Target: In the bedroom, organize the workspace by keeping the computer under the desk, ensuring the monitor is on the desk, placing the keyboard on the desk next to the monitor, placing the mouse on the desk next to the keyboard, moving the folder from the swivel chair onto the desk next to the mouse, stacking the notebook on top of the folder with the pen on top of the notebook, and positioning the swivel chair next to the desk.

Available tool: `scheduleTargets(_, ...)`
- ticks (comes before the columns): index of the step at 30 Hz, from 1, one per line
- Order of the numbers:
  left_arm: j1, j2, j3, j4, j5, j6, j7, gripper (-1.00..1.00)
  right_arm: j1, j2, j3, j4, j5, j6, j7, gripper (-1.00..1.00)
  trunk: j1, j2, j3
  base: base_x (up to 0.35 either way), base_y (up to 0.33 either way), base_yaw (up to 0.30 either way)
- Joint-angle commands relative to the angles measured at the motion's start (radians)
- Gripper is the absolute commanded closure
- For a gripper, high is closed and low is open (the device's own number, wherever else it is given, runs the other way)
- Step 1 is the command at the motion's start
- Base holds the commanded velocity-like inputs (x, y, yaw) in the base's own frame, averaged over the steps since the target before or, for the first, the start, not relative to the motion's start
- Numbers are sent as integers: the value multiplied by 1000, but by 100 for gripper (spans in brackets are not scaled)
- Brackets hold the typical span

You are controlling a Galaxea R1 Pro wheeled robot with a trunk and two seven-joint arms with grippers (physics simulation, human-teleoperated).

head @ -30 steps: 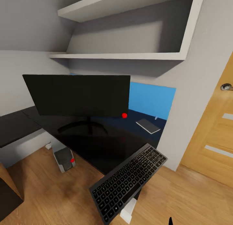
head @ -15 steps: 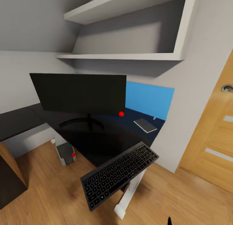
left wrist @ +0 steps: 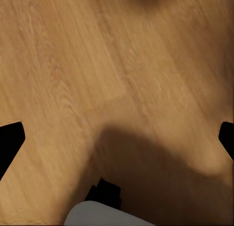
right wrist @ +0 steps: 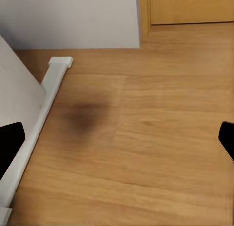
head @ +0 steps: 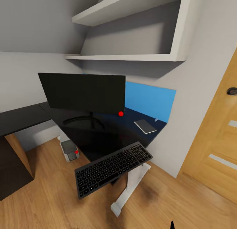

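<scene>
The monitor (head: 84, 92) stands on the black desk (head: 98, 138). At the desk's near corner lies the keyboard (head: 112, 168), sticking out past the edge above the white leg (head: 130, 189). A blue panel (head: 149, 100) stands against the wall behind the small dark notebook (head: 145, 126), and the pen (head: 156, 119) lies beside it. The computer (head: 69, 150) sits under the desk. My left gripper (left wrist: 117, 141) and right gripper (right wrist: 117, 138) are both open over the wooden floor, holding nothing. The mouse and swivel chair are out of view.
White wall shelves (head: 131, 56) hang above the desk. A wooden door (head: 214, 140) is at the right and a dark cabinet (head: 13, 169) at the left. The desk leg's white foot (right wrist: 48, 89) lies close to my right gripper.
The head camera has pulled back and turned, so the desk and its things look smaller and shifted. Nothing on the desk has moved.
</scene>
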State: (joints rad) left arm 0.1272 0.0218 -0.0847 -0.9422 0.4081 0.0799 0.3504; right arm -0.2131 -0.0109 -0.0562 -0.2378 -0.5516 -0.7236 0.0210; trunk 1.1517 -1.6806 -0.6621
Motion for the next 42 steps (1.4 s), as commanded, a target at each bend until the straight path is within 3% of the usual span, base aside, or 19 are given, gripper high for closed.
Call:
scheduleTargets(1,0,1,-4,-3,6,4,9,-100,0,0,-5,0,2,-1,2,-100,0,0,-1,-101,-325,274)
scheduleTargets(34,0,0,-4,-3,6,4,9,-100,0,-1,-7,35,0,4,-1,-100,0,0,-5,-86,-325,279)
scheduleTargets(42,0,0,-4,-3,6,4,9,-100,0,-1,-7,35,1,4,-1,-100,0,0,-8,-21,-77,279)
